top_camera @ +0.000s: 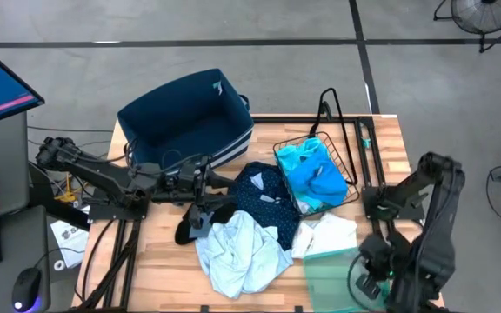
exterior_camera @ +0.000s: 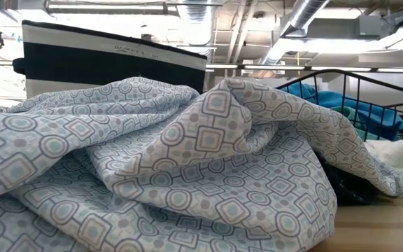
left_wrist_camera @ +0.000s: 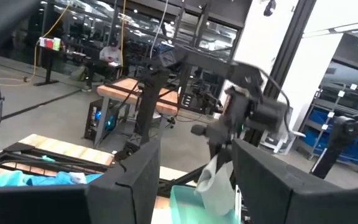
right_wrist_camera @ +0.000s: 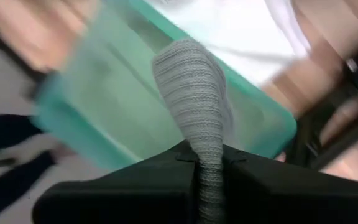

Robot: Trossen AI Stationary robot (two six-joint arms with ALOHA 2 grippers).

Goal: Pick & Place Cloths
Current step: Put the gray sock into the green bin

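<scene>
cloths (top_camera: 242, 248) heaped between bin (top_camera: 185, 117) and tray (top_camera: 333, 274).

1. A wooden tabletop (top_camera: 381, 148) is seen from above.
2. A striped navy bin (top_camera: 185, 117) and a black wire basket (top_camera: 352, 184) are set at its far side.
3. A dotted navy cloth (top_camera: 263, 196), a pale blue cloth (top_camera: 242, 248), a white cloth (top_camera: 329, 233) and a green tray (top_camera: 333, 274) are spread nearer.

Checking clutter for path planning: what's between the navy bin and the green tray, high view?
High view: between bin and tray lie the dotted navy cloth, pale blue cloth and white cloth. Some bare wood too.
</scene>
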